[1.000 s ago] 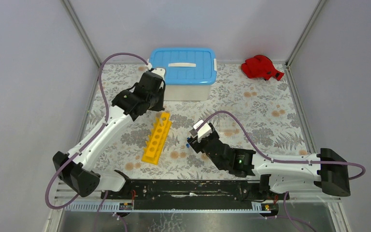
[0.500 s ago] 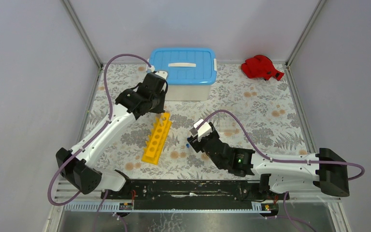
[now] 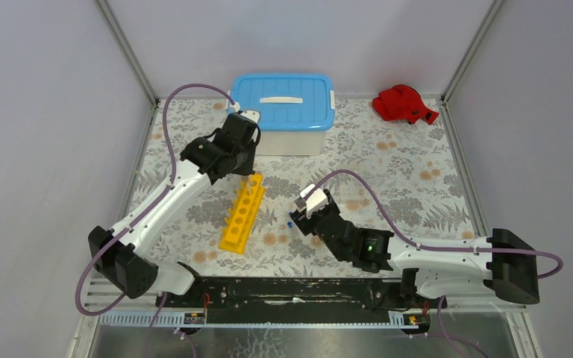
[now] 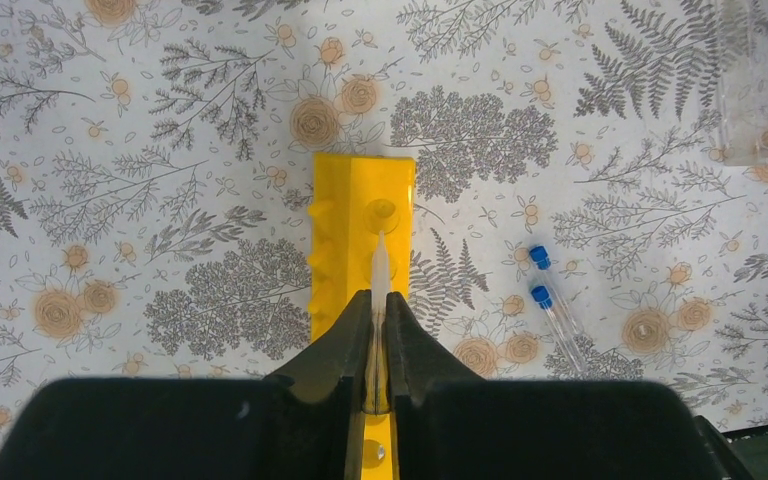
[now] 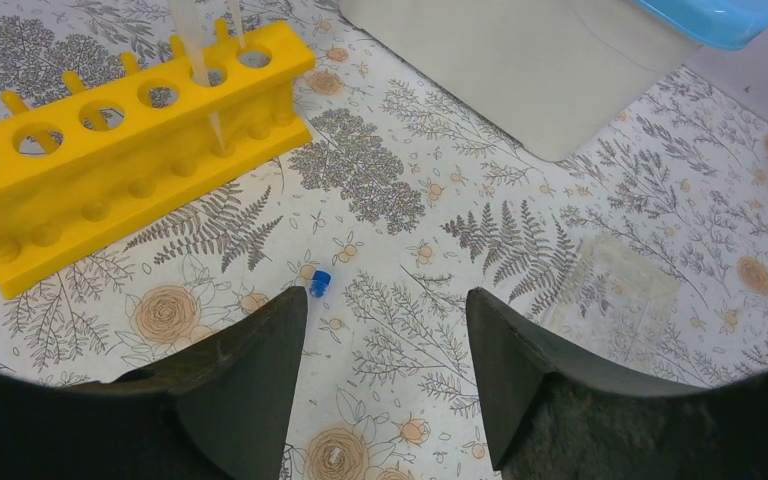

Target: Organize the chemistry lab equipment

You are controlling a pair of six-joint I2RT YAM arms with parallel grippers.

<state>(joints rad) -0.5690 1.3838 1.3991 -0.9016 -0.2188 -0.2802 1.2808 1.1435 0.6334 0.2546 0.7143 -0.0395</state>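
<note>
Rack [image 3: 242, 212] of yellow plastic lies slantwise at mid-table, where it lay a second ago, its row of round holes facing up. Above its far end the left arm has sunk a little. The left gripper [image 4: 377, 305] remains pinched almost shut on a thin clear tube [image 4: 381, 262], which points down at a hole near that end; whether its tip is inside the hole is hard to tell. The right arm has not shifted: the right gripper [image 5: 385, 300] hovers low over the flowered table [image 3: 418, 194], fingers spread wide, holding nothing. The white tub with its blue lid stands just beyond the rack's far end, and the left wrist leaves that end in sight of the overhead camera. A red cloth [image 3: 403, 104] sits in the far right corner, well apart. A clear bag [image 5: 615, 285] lies flat near the right gripper. Two blue-capped tubes [image 4: 552, 305] rest side by side on the table beside the rack. In the right wrist view a blue cap [image 5: 320, 282] shows just beyond one fingertip.
</note>
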